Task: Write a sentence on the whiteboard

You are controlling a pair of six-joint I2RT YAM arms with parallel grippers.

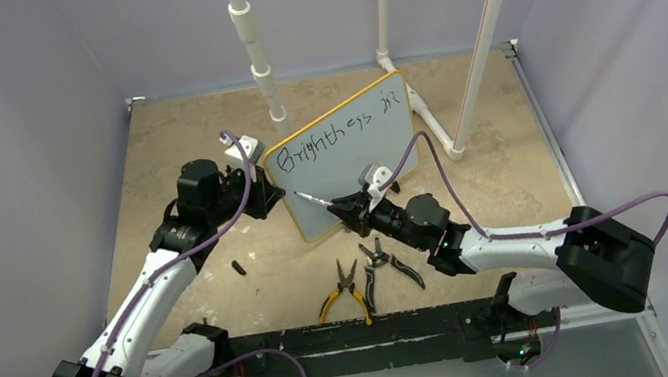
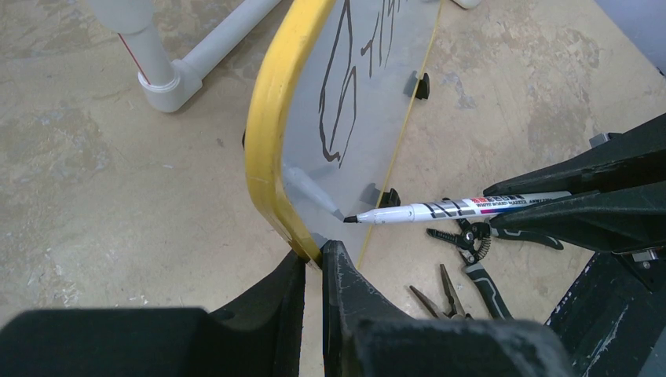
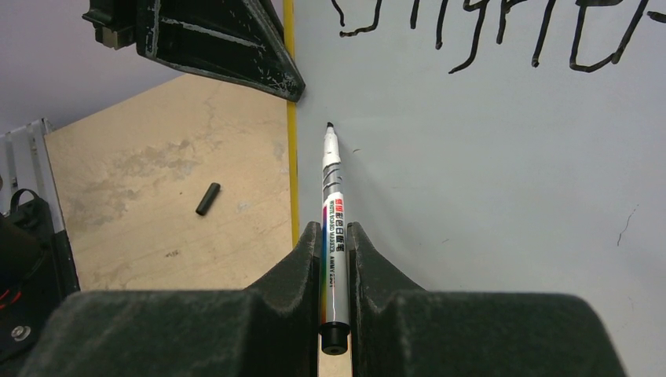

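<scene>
The whiteboard (image 1: 353, 173) stands tilted on the table, with a yellow rim (image 2: 263, 133). Its top line carries the sentence (image 1: 334, 135) in black script, roughly "Brightness in", partly visible in the left wrist view (image 2: 339, 118) and the right wrist view (image 3: 487, 31). My left gripper (image 1: 273, 196) (image 2: 312, 255) is shut on the board's left rim. My right gripper (image 1: 345, 209) (image 3: 334, 229) is shut on a white marker (image 1: 312, 197) (image 3: 333, 177) (image 2: 455, 209). The marker's uncapped tip sits at the board's face near the left rim, below the first letter.
Yellow-handled pliers (image 1: 342, 294) and black-handled pliers (image 1: 388, 263) lie just in front of the board. A black marker cap (image 1: 238, 267) (image 3: 207, 199) lies to its left. White pipe posts (image 1: 253, 49) (image 1: 430, 118) stand behind and right of the board.
</scene>
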